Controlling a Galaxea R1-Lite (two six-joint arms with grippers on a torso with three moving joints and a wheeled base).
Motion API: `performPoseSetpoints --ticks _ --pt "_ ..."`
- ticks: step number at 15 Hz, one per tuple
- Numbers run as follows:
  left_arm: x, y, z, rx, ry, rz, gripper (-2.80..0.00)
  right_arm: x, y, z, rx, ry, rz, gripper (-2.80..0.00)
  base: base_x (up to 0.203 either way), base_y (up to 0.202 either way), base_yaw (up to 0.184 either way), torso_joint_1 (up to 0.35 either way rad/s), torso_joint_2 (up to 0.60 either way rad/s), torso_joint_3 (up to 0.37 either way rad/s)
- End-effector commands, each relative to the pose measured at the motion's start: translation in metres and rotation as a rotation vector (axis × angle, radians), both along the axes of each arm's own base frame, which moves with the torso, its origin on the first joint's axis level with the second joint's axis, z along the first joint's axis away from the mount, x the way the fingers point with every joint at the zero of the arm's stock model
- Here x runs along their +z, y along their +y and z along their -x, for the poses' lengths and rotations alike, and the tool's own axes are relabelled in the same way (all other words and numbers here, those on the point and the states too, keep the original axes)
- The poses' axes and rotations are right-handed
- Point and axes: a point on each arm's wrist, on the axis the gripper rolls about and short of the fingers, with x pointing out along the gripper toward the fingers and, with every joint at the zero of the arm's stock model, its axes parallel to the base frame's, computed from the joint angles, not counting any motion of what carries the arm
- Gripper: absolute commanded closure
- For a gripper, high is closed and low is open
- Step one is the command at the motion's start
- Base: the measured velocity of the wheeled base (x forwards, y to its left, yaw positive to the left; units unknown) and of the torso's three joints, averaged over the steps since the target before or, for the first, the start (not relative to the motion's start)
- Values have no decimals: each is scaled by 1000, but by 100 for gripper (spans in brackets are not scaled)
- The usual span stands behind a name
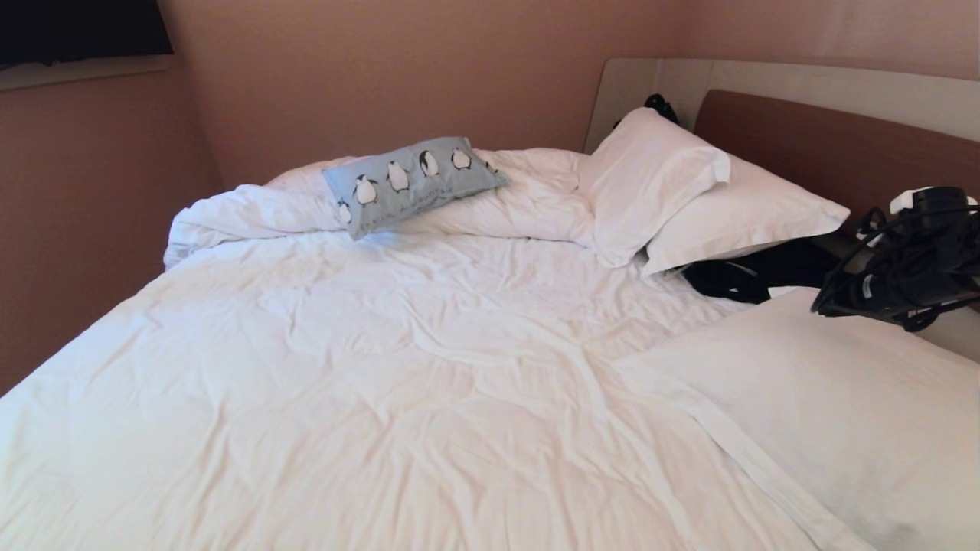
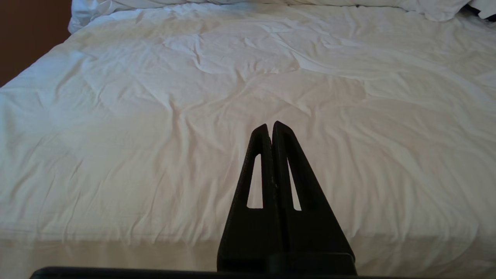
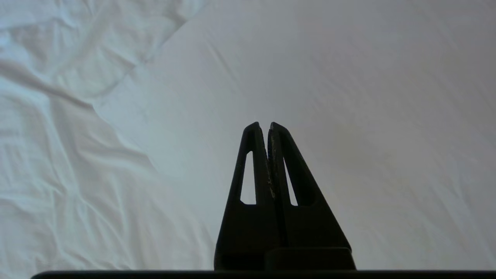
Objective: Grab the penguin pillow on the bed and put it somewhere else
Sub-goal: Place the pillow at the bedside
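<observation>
Our right gripper (image 3: 262,124) fingers pressed together, empty over white pillow (image 3: 348,97); left gripper (image 2: 270,124) likewise. Small light-blue penguin pillow (image 1: 413,184) lies far across white-duveted bed (image 1: 383,367); we risk overreach, snagging duvet.

pinkish-brown walls (image 1: 367,69) meet at corner; dark TV screen upper left; brown headboard (image 1: 827,145), beige surround.

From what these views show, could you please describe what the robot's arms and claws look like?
Both claws, left claw and right claw, are matte black, each with two tapered triangular fingers with slot cut-outs. The right arm is black, wrapped in looping black cables, with a white part on top.
</observation>
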Motion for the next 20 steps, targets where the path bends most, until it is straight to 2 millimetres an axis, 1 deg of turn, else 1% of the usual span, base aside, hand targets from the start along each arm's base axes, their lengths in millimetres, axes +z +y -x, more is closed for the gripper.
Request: performPoseSetpoints --ticks 1,3,5,6,7,8,10,13,17,20 --pt "0 0 0 1 1 0 0 -1 6 -3 -35 19 152 0 0 0 0 0 0 0" --pt "0 0 0 1 1 0 0 -3 9 -6 63 34 237 0 0 0 0 0 0 0" --pt "0 0 0 1 0 -1 0 -7 7 -16 131 -4 331 0 0 0 0 0 0 0" --pt "0 0 0 1 0 -1 0 -14 5 -24 146 -32 372 -280 0 0 0 0 0 0" --pt "0 0 0 1 0 0 0 -21 4 -32 163 -54 407 -280 0 0 0 0 0 0" --pt "0 0 0 1 0 0 0 -25 8 -36 181 -66 419 -280 0 0 0 0 0 0" --pt "0 0 0 1 1 -1 0 -37 20 -36 241 -52 390 -280 0 0 0 0 0 0" --pt "0 0 0 1 1 -1 0 -44 32 -40 289 -135 401 -280 0 0 0 0 0 0" --pt "0 0 0 1 1 0 0 -53 40 -40 393 -159 537 -280 0 0 0 0 0 0" --pt "0 0 0 1 0 -1 0 -63 47 -45 454 -162 608 -280 0 0 0 0 0 0"
